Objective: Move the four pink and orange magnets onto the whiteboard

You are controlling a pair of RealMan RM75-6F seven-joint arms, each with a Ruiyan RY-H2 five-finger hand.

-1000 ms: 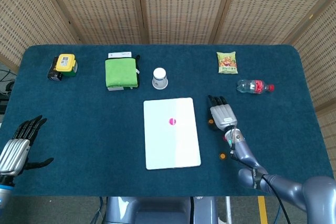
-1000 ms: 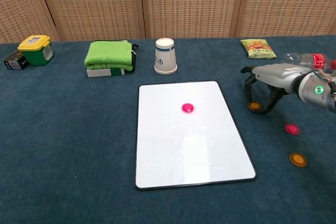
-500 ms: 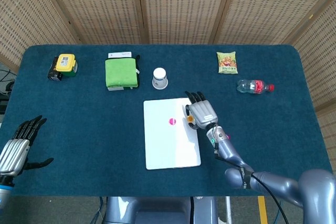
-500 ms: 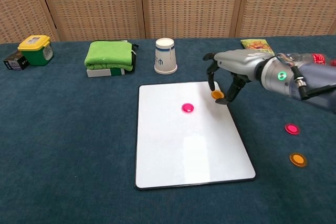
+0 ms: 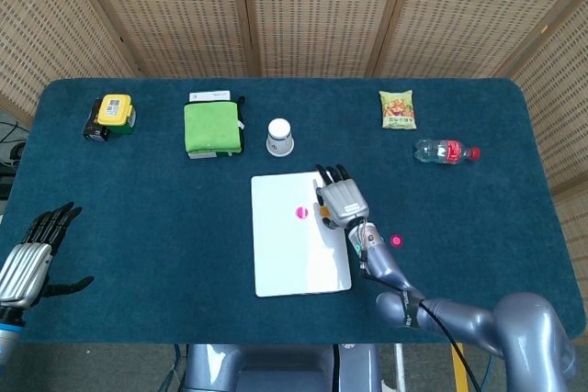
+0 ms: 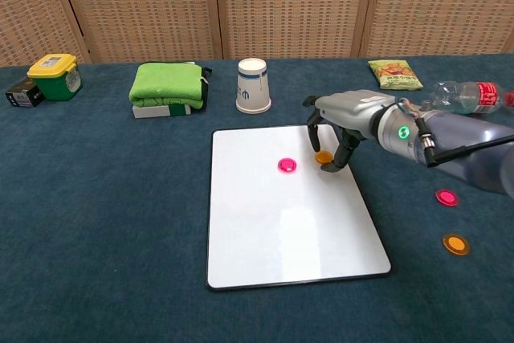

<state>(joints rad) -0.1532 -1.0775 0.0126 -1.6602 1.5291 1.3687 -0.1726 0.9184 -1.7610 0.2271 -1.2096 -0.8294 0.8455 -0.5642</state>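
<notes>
The whiteboard (image 6: 289, 214) is a white rectangle with rounded corners and a thin dark edge, lying flat at the middle of the blue-carpeted counter (image 6: 104, 222). A pink magnet (image 6: 287, 165) sits on its upper half, a small glossy disc. Just to the right of it, an orange magnet (image 6: 324, 157) is pinched between the fingers (image 6: 312, 136) of the right hand (image 6: 337, 122), low over the board's upper right area; whether the disc touches the surface cannot be told. The hand is palm-down, fingers curled down around the magnet. In the head view the orange disc shows between the same hand's thumb and fingers.

Two magnets lie off the board on the counter to its right: a second pink magnet (image 6: 446, 197) and, nearer the front edge, a second orange magnet (image 6: 455, 243). Both are well apart from the board, and the right forearm passes above and behind them.

The left hand (image 5: 28, 259) hovers at the far left edge, fingers spread and holding nothing.

Along the far side of the counter stand a yellow-lidded green container (image 6: 55, 75) with a small black box (image 6: 22, 93) beside it, a folded green cloth (image 6: 167, 84), an upturned paper cup (image 6: 252, 85) just behind the board, a snack packet (image 6: 393, 75) and a plastic bottle (image 6: 470, 94) lying on its side.
</notes>
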